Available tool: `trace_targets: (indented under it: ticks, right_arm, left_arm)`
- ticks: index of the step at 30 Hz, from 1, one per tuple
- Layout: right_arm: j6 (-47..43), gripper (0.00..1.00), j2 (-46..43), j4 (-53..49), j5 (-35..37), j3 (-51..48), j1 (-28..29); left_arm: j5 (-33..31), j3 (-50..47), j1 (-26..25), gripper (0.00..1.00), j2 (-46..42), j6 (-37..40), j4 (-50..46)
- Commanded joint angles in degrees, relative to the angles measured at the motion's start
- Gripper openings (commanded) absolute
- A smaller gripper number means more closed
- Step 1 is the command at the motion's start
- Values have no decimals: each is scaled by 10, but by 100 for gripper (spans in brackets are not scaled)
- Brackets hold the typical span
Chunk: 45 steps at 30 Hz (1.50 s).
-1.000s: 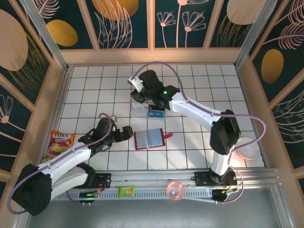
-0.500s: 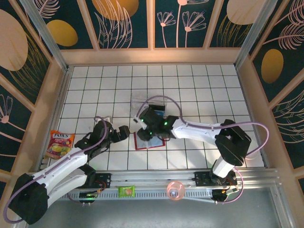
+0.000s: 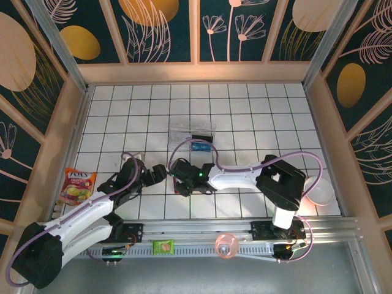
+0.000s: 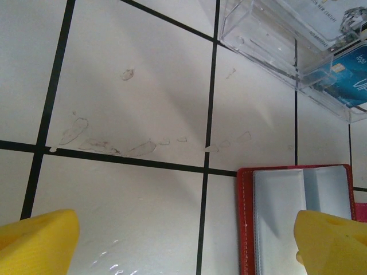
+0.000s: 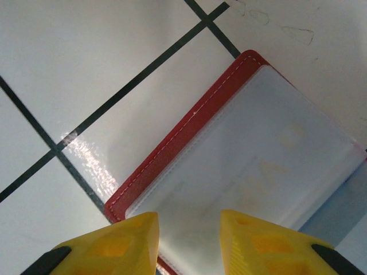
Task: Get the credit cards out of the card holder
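Sleeves (image 5: 258, 172) of cloudy clear plastic are framed by the stitched red cover of the card holder (image 5: 172, 149) (image 4: 298, 212), laid open flat on the tiled surface (image 4: 132, 86); from above it is hidden under the right arm (image 3: 233, 176); the right fingers (image 5: 126, 235) are held narrowly parted at its edge, and whether anything is pinched cannot be told; the left fingers (image 4: 40, 238) are spread wide beside it.
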Motion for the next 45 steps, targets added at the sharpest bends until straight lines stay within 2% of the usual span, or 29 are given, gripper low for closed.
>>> trace_targets:
  ticks: [1, 5, 8, 15, 17, 19, 23, 27, 34, 41, 45]
  right_arm:
    - [0, 34, 20, 11, 20, 14, 6]
    - [0, 35, 38, -2, 23, 16, 11]
    - [6, 31, 45, -4, 24, 14, 13]
    - [15, 3, 39, 13, 14, 14, 11]
    - [18, 0, 34, 24, 8, 10, 10]
    - [24, 0, 27, 39, -3, 5, 5]
    - [43, 0, 5, 79, -39, -14, -10]
    - [57, 0, -18, 121, -45, -37, -18]
    - [68, 0, -39, 148, -45, -64, -24]
    - [75, 0, -65, 172, -45, -87, -24]
    - [77, 1, -72, 179, -45, -93, -25]
  left_arm:
    - [9, -6, 4, 96, 4, -7, 14]
    - [10, -6, 4, 95, 5, -6, 16]
    - [16, -7, 4, 94, 7, -4, 19]
    - [38, -6, 4, 88, 23, 3, 34]
    - [50, -4, 4, 84, 30, 8, 42]
    - [61, -1, 4, 78, 35, 11, 49]
    - [85, 4, 4, 60, 50, 17, 66]
    - [110, 5, 4, 43, 69, 15, 90]
    - [146, 7, -2, 33, 113, 5, 140]
    - [137, 31, -16, 28, 176, 17, 134]
    - [141, 49, -35, 29, 204, 19, 148]
